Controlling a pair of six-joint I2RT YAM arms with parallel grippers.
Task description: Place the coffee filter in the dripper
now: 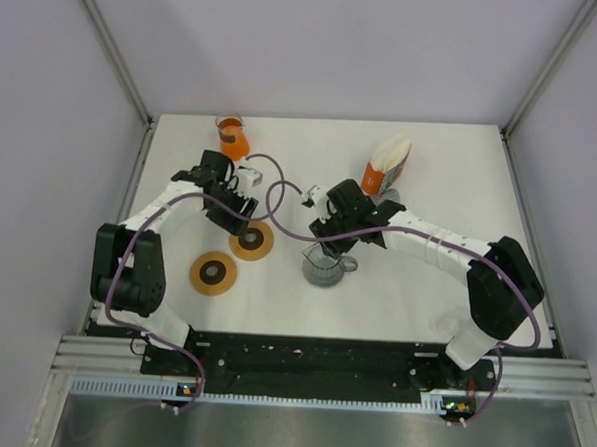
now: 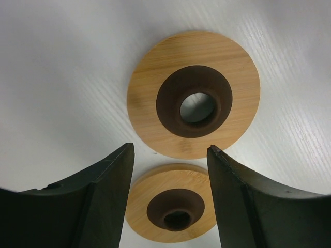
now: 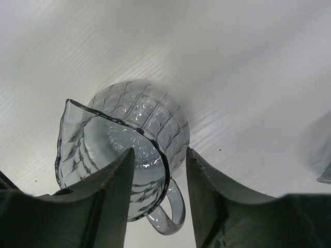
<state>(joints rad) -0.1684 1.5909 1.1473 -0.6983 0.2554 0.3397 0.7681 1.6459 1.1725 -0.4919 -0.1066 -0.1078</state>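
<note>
Right pincer [image 3: 159,151] stands moderately wide, hanging aslant over the glass jug [image 3: 129,119]. In the wrist view the near rim and the looped handle [image 3: 173,209] show in the gap between its fingers. I cannot tell whether either finger touches the glass. It holds no paper.

Left pincer [image 2: 170,146] is also spread and holds nothing. It is poised above two round wooden discs with dark bored centres, one [image 2: 150,93] at mid-frame and one [image 2: 142,201] at the lower edge between the fingers.

The jug sits at centre of the top view, upright on the white surface [image 1: 374,308], and looks bare inside: the ribbed wall reads clear through. The coffee filter [image 1: 387,166] seems to be the white stack in an orange sleeve, toward the upper right of the top view, apart from both pincers.

A paper filter should be very light, limp and easily creased. It is best pinched gently at its upper edge, with care to take one sheet and not several. The glass is probably slick and fragile, and the paper should be lowered into the dripper, not pushed. An orange cup [image 1: 232,136] stands at upper left; its contents cannot be made out.
</note>
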